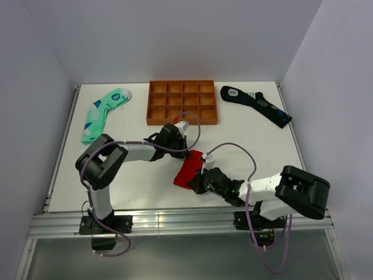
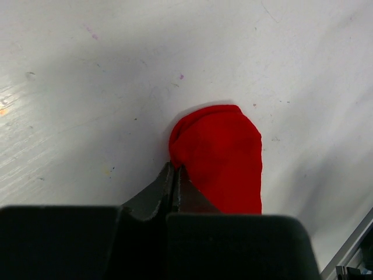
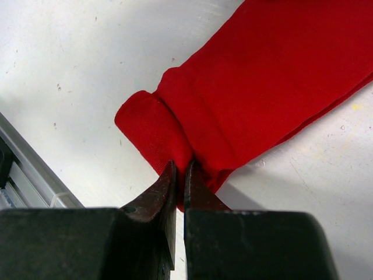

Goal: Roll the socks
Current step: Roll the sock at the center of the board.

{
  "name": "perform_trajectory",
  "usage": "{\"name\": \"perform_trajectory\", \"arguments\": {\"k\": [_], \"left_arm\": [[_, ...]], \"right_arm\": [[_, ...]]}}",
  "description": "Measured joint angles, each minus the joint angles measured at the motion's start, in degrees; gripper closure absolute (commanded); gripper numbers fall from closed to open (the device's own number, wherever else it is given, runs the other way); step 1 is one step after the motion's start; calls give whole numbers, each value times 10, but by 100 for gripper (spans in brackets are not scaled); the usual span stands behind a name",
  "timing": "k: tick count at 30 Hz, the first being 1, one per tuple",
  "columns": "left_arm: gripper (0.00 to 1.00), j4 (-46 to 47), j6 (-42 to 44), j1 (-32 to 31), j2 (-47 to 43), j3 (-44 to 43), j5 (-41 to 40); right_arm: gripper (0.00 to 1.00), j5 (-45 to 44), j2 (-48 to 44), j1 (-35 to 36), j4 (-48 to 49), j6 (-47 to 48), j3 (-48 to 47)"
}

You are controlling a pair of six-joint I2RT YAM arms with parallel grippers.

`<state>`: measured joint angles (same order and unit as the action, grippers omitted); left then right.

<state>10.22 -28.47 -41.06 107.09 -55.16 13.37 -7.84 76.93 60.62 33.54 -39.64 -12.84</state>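
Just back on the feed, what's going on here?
Both arms are on the red sock at mid-table. The left gripper is pinched shut on one end; the right gripper is shut at the other end, where a roll has started. The green sock and black sock lie flat either side of the tray.

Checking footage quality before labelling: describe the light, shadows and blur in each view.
Top external: even, soft light, faint shadows, red sock sharp. Left wrist: glare streaks on the table at left, broad soft shadow around the sock. Right wrist: sock folds crisp, darker shadow under its lower edge.
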Motion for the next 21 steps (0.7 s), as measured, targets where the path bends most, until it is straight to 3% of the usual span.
{"name": "perform_trajectory", "arguments": {"k": [10,17,21], "left_arm": [[100,7,-75,59,-70,85,-57],[100,-3,-108,91,-95,110,-71],[100,14,-123,97,-101,125,-69]], "right_arm": [[100,6,-7,0,-59,-3,-28],[100,45,-1,-3,-182,3,-102],[100,108,7,-44,-251,13,-142]]}}
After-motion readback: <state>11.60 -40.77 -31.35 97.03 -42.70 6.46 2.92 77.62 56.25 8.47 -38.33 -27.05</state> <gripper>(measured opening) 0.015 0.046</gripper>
